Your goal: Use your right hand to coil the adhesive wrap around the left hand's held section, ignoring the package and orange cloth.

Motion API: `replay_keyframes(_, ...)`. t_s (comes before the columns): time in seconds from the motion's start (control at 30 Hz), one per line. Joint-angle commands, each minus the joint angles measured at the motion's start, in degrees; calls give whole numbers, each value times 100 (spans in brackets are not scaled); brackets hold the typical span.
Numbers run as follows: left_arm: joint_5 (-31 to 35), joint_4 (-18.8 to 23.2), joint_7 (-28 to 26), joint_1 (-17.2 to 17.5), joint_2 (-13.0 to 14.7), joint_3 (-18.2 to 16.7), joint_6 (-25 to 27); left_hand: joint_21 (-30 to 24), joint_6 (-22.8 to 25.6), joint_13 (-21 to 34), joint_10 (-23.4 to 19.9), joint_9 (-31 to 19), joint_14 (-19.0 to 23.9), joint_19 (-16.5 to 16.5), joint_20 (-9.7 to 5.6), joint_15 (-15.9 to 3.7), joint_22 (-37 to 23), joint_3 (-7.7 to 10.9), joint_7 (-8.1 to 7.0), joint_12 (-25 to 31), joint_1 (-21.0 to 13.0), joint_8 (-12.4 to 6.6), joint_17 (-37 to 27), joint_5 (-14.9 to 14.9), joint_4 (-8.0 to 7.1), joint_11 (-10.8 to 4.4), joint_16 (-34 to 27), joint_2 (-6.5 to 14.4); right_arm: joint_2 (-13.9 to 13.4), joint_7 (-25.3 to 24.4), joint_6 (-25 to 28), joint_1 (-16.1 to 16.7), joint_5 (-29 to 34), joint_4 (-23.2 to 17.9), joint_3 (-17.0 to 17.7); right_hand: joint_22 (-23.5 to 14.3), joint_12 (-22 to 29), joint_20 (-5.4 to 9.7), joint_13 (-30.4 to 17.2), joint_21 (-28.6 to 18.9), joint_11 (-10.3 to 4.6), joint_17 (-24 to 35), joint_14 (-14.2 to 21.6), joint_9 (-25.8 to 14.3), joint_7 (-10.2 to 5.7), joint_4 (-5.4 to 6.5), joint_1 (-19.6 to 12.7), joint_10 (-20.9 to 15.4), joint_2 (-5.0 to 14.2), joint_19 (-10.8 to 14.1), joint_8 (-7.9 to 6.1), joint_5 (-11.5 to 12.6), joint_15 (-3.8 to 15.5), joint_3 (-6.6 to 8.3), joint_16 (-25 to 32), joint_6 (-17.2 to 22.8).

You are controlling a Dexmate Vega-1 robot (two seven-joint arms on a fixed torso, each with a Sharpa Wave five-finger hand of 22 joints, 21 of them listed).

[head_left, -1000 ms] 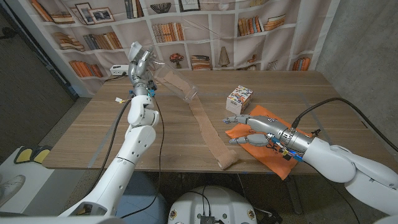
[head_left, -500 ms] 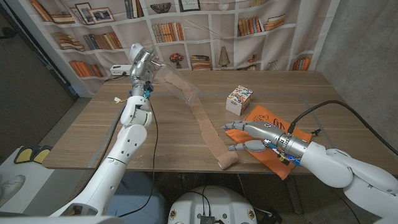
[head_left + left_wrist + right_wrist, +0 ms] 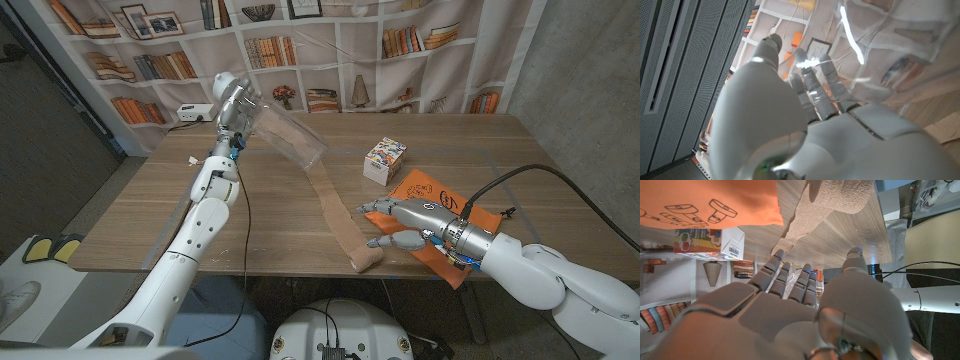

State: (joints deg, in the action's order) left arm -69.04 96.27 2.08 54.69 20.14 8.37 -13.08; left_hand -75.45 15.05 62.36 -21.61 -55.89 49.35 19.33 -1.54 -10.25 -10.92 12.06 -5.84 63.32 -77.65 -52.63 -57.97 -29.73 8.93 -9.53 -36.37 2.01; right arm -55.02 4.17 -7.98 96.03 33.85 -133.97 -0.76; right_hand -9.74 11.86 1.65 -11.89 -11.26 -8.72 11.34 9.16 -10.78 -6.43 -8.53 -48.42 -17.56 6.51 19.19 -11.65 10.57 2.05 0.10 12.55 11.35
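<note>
The long wooden table (image 3: 250, 215) carries everything, and most of its bare surface lies between the robot's left arm and the wrap, and beyond the box toward the far edge. Across its middle runs the tan, textured adhesive wrap (image 3: 338, 215), a ribbon that starts at the near edge of the table in a small rolled end and climbs toward the far left corner, where it lifts off the wood inside a clear plastic sleeve (image 3: 285, 135). The left hand (image 3: 232, 98), raised above that corner, grips the top of the sleeve and wrap; the left wrist view shows its fingers (image 3: 812, 90) curled against the clear film. An orange cloth with black printing (image 3: 432, 210) lies right of the wrap, its front corner reaching the table's near edge. The right hand (image 3: 398, 222) sits over the cloth's left edge, just beside the wrap's lower part, fingers spread and holding nothing. A small colourful cardboard box (image 3: 385, 159) stands behind the cloth, apart from the wrap.
</note>
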Motion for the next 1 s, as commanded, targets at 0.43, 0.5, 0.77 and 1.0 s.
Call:
replay_keyframes(0.43, -842, -599, 1298, -297, -253, -59, 593, -27, 94, 33, -57, 6, 308, -9, 20, -274, 4, -20, 41, 30, -503, -30, -37, -43, 17, 1, -15, 562, -84, -110, -152, 241, 344, 21, 213, -23, 16, 57, -22, 14, -18, 27, 54, -26, -13, -46, -207, -77, 35, -13, -13, 8, 954, 106, 38, 55)
replay_keyframes(0.5, -826, -626, 1359, -326, -288, -50, 571, -30, 97, 36, -53, 1, 315, -3, 19, -274, 4, -23, 44, 32, -505, -35, -51, -43, 19, 9, -27, 555, -96, -55, -149, 234, 372, 12, 208, -24, 23, 62, -22, 3, -34, 26, 66, -26, -22, -54, -233, -98, 27, 16, -22, 7, 967, 115, 42, 81)
replay_keyframes(0.77, -851, -736, 1798, -379, -407, -62, 482, -41, 96, 62, -42, 4, 297, -19, 19, -272, 0, -32, 45, 43, -502, -36, -60, -47, 10, 5, -23, 564, -156, 192, -76, 225, 520, -81, 76, -25, -30, 58, -25, 7, 6, 33, 41, -27, 14, -52, -310, 31, 5, 6, 32, 0, 957, 147, 31, -50)
replay_keyframes(1.0, -893, -727, 1973, -365, -438, -88, 497, -47, 122, 76, -43, 14, 294, -36, 30, -271, 0, -37, 38, 52, -506, -43, -73, -50, 11, 0, -28, 564, -168, 169, 28, 197, 796, -123, -83, -25, -46, 70, -26, 18, -5, 36, -9, -27, 24, -48, -338, 80, 0, -25, 53, -1, 942, 160, 11, -117)
